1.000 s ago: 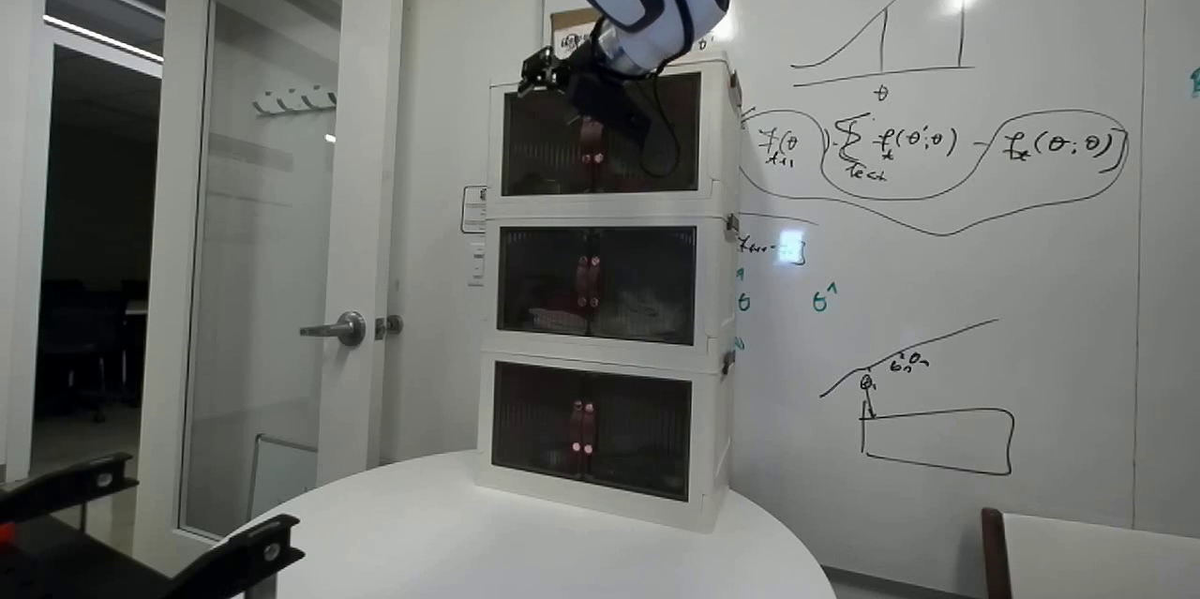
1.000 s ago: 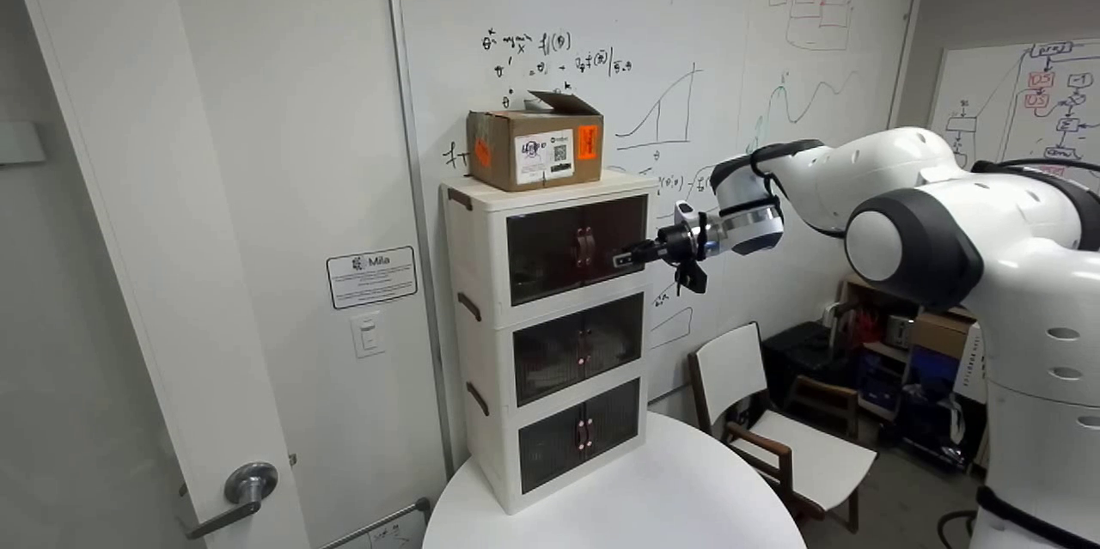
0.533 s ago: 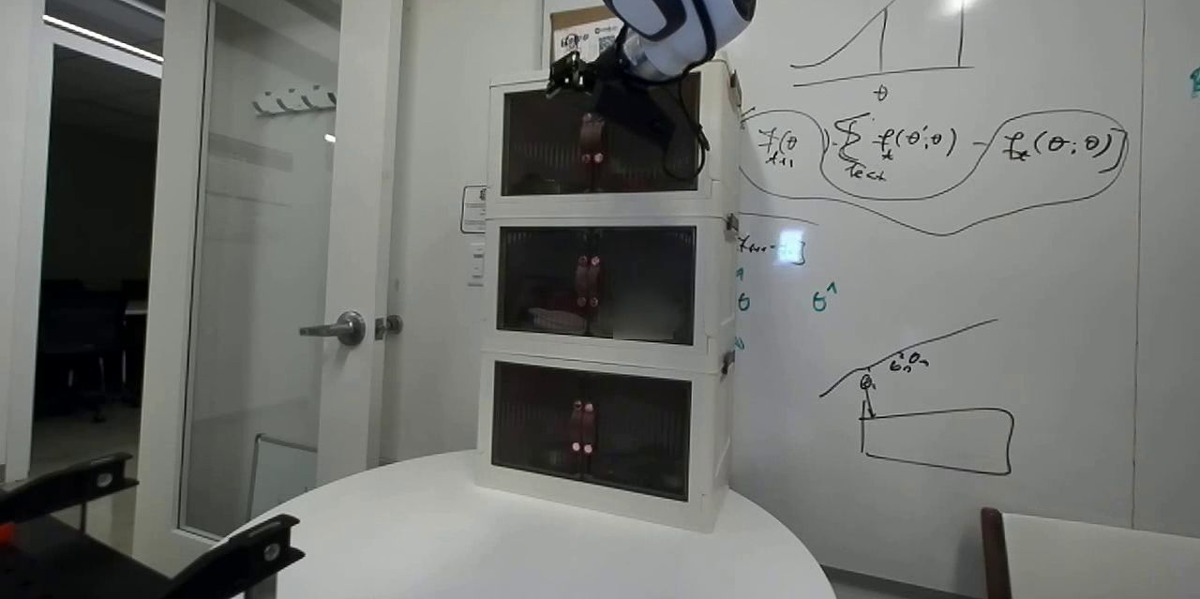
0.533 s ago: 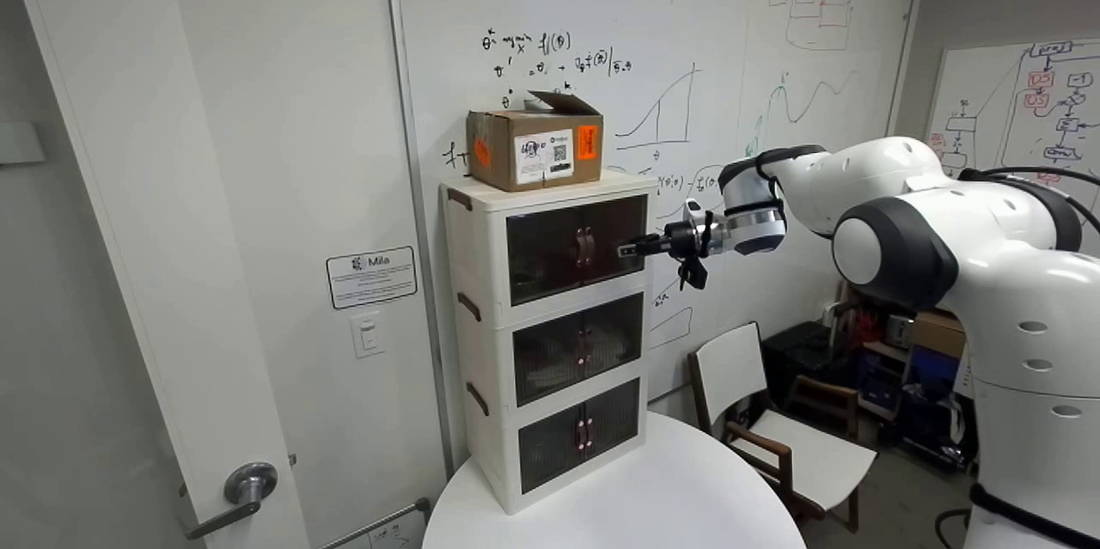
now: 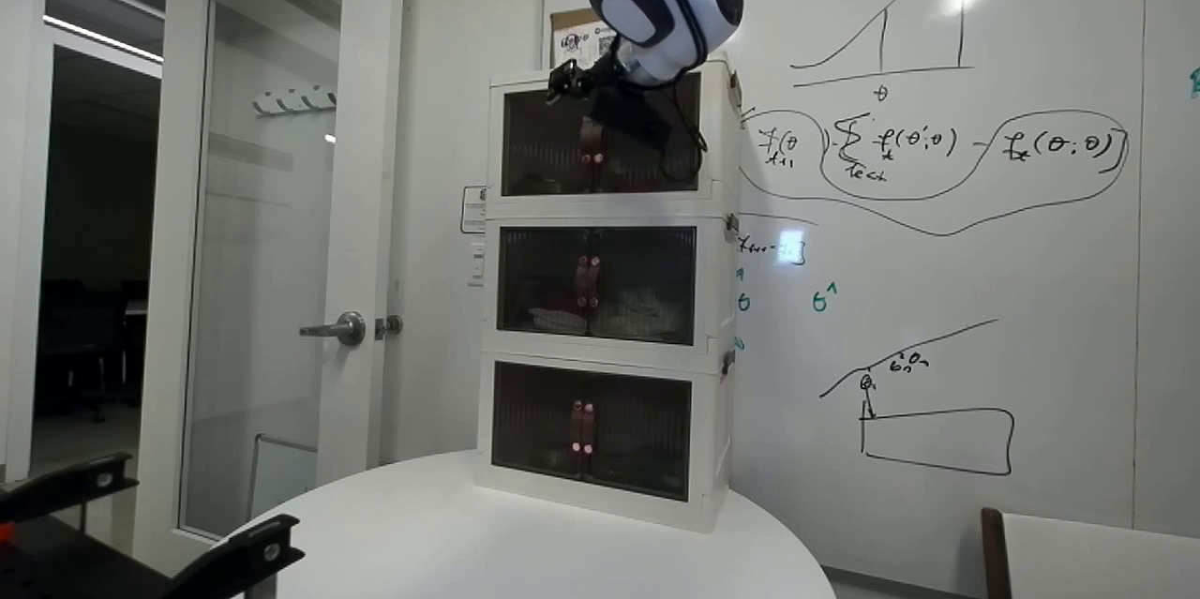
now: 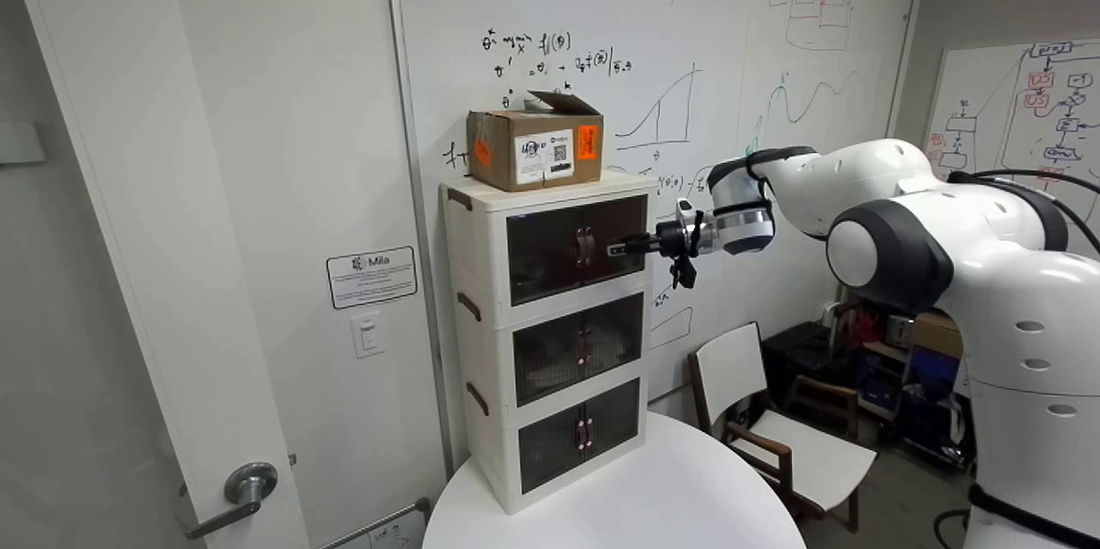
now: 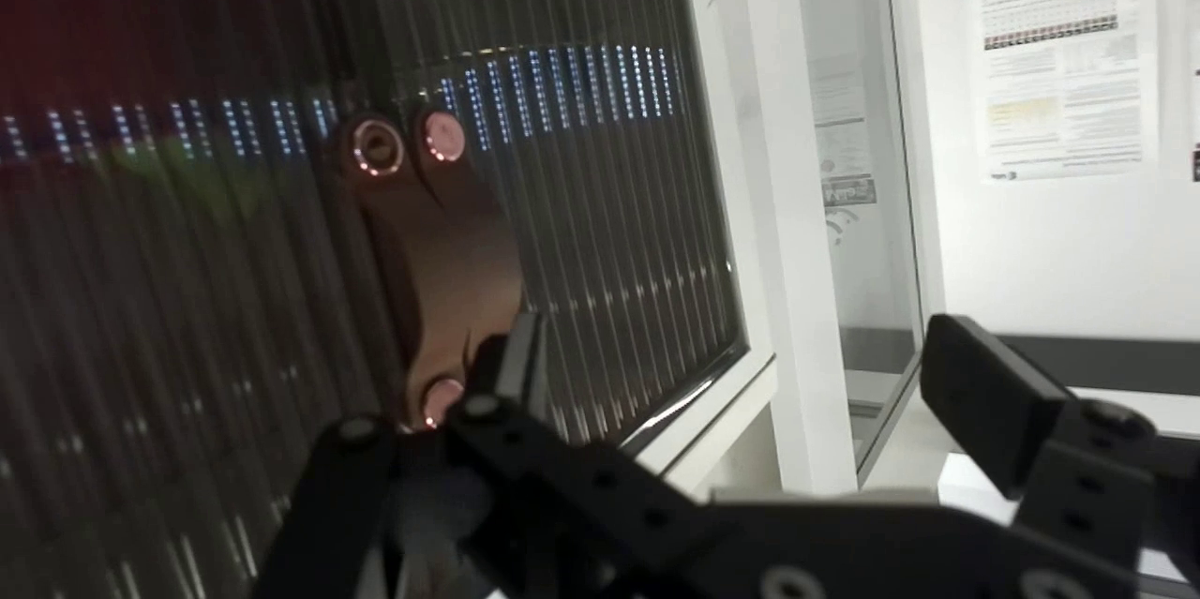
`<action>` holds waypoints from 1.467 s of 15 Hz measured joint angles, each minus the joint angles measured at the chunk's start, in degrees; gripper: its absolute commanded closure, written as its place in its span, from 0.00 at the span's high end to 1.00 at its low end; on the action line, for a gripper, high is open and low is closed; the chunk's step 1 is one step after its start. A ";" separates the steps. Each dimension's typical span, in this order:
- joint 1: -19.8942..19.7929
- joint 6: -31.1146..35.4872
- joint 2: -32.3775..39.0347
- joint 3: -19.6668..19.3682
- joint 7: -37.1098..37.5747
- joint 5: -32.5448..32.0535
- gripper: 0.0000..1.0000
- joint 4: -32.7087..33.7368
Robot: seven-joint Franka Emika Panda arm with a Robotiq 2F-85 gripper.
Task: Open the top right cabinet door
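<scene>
The top right cabinet door [image 6: 617, 221] is a dark, see-through panel in the top white unit. It is shut, and also shows in an exterior view [image 5: 639, 173], partly behind my arm. The wrist view seems upside down; there the door [image 7: 159, 299] fills the left side. A pair of brown handles [image 6: 584, 247] sits at the middle seam; in the wrist view the handles [image 7: 464, 252] overlap. My gripper [image 7: 750, 383] is open with nothing between its fingers. One finger overlaps a handle end; I cannot tell whether it touches. The gripper [image 6: 620, 248] is before the right door.
The top left door [image 6: 543, 261] is beside it, shut. Two like units stand below on a round white table [image 5: 562, 552]. A cardboard box [image 6: 533, 152] sits on the stack. A chair [image 6: 799, 454] stands beside the table. A glass door [image 5: 272, 233] is nearby.
The gripper first moved right and slightly up, then back a little toward the handles. It turned slightly. The cabinet doors stay shut.
</scene>
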 measured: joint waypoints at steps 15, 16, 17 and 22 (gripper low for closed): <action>1.28 8.77 2.29 2.98 0.00 0.00 1.00 3.47; 1.33 8.98 2.47 3.12 0.00 0.00 1.00 3.73; 1.34 9.19 2.70 3.18 0.00 0.00 1.00 4.05; 1.24 10.43 3.25 3.20 0.00 0.00 1.00 4.75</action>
